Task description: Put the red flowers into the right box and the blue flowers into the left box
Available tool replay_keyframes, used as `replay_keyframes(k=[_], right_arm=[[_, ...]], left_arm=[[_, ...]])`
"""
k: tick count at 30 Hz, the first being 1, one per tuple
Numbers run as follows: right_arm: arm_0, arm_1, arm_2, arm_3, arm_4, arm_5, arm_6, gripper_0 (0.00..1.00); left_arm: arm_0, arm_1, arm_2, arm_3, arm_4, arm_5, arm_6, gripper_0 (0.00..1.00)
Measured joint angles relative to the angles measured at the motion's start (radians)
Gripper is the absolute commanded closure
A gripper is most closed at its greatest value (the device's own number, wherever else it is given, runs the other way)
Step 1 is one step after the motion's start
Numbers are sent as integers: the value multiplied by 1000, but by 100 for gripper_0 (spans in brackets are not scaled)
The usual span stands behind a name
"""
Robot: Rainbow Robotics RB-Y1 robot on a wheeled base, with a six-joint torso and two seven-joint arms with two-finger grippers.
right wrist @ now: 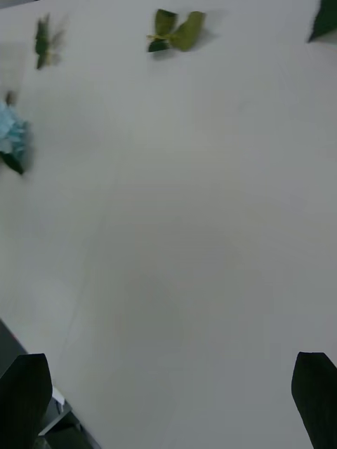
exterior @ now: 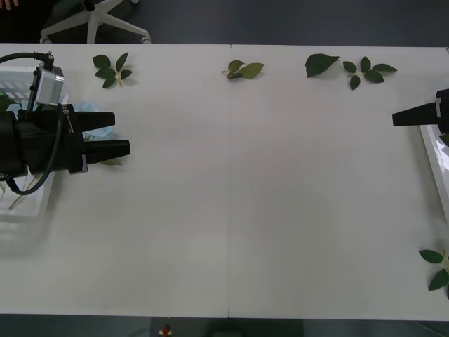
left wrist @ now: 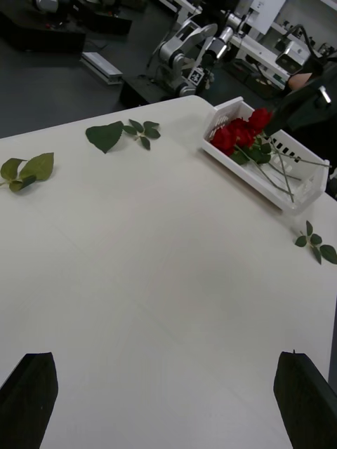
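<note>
Your left gripper (exterior: 116, 133) is hovering at the left end of the table (exterior: 231, 210), its black fingers spread and holding nothing. A blue flower (exterior: 91, 112) is lying just behind those fingers, its pale head peeking out between them and the left box (exterior: 21, 84), whose slotted white wall is showing under the arm. In the right wrist view that same blue head (right wrist: 10, 137) is sitting far off across bare tabletop.

Your right gripper (exterior: 414, 114) is reaching in from the right edge, fingers parted and empty, just beside the right box (exterior: 435, 158). The left wrist view is showing the red flowers (left wrist: 239, 133) lying inside that box (left wrist: 263, 158), heads together.

Loose leaf sprigs (exterior: 112, 70) are lying along the far edge. Beyond the table, a dark floor and other machinery (left wrist: 189, 49) are showing.
</note>
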Motion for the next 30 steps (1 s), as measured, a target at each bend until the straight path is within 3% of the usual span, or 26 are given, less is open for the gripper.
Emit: replay_keyframes(k=[4,9,16,30], right_arm=[[75,-9,-37,-89,-114,-14,160,0],[192,-10,-81,-273,-167,-185,388,0],[336,-15,-82,-507,-127,-377,412,0],[369,-29,-81,-585,-32,-409,451,0]], left_arm=[[0,0,0,0,0,0,0,11],[0,0,0,0,0,0,0,11],[0,0,0,0,0,0,0,11],[0,0,0,0,0,0,0,11]])
